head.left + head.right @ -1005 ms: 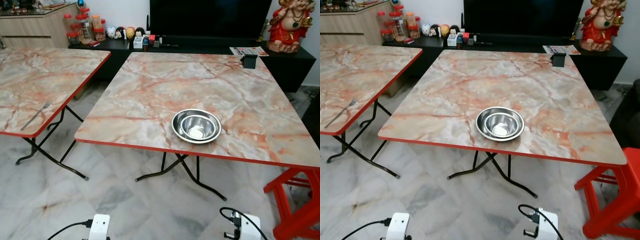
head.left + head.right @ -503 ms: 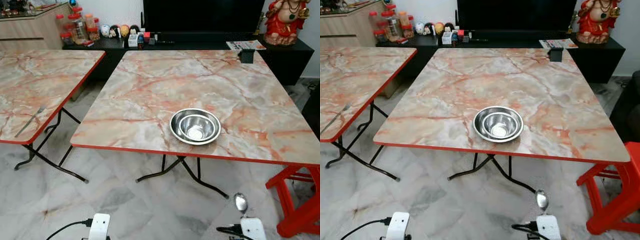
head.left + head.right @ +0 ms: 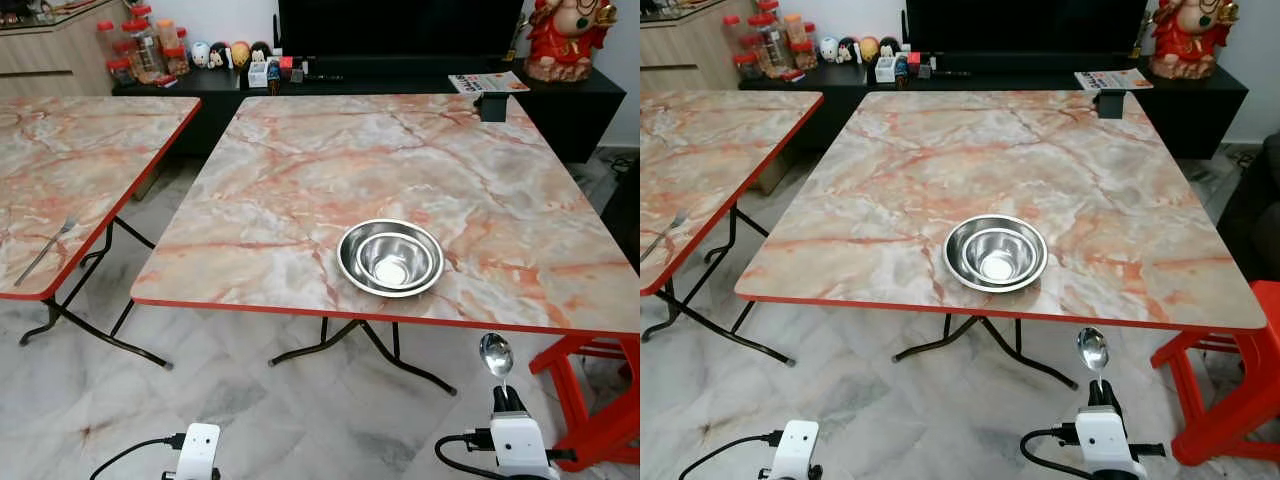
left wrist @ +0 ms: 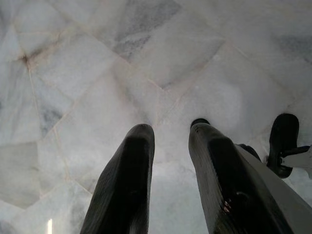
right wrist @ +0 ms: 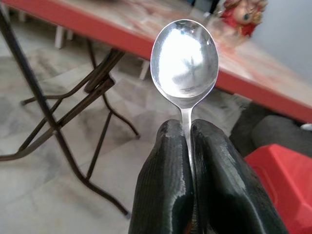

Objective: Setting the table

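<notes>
While our right gripper (image 5: 187, 141) pinched the spoon (image 5: 184, 58) by its thin handle, we judged it light, rigid and slippery; our left gripper (image 4: 168, 146) hung open.

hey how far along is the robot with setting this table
Done: two nested steel bowls sit near the front edge of the marble table. In hand: the right gripper is shut on a spoon, held below the table edge and not yet placed. Left: lay the spoon by the bowls; a fork lies on the neighbouring table. The left gripper hangs open over the floor.
</notes>
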